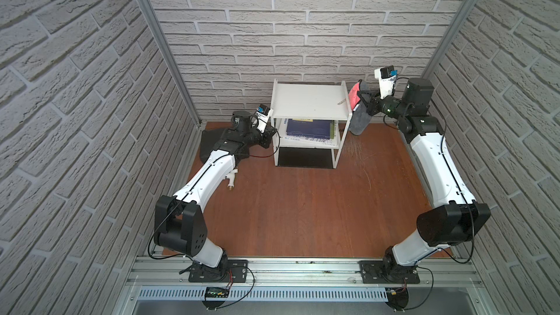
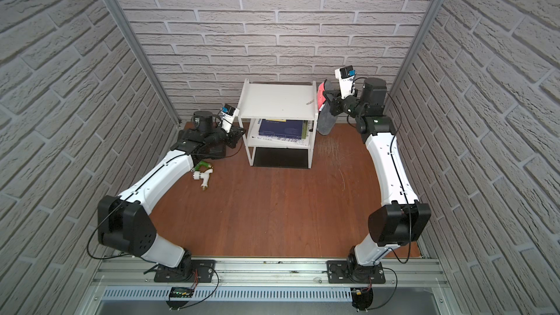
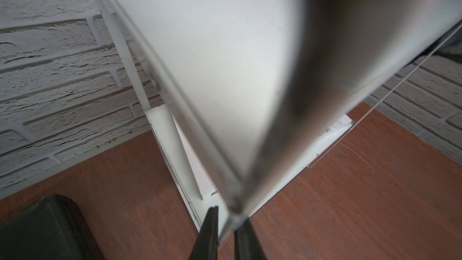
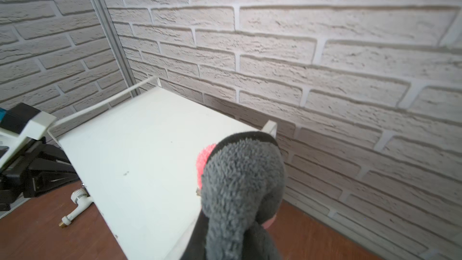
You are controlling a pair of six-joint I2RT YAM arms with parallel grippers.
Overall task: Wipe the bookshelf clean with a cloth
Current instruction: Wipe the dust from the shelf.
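Observation:
The white bookshelf (image 1: 306, 98) (image 2: 277, 99) stands against the back wall in both top views. My left gripper (image 1: 270, 135) (image 3: 228, 231) is at its left side, shut on the thin edge of the frame, which passes between the two black fingers (image 3: 211, 233). My right gripper (image 1: 363, 99) (image 2: 328, 99) hangs at the right edge of the top board, shut on a fluffy grey cloth (image 1: 359, 119) (image 4: 242, 183) with a pink side. The cloth droops beside the board's right edge and hides the right fingertips in the right wrist view. The top board (image 4: 140, 151) shows small dark specks.
Blue books (image 1: 307, 128) lie on the middle shelf. A small scrap (image 1: 342, 103) rests on the top board near its right edge. A white tap fitting (image 1: 231, 180) (image 4: 77, 206) and a green one (image 2: 201, 165) lie on the wooden floor under my left arm. A black case (image 3: 42, 228) sits back left.

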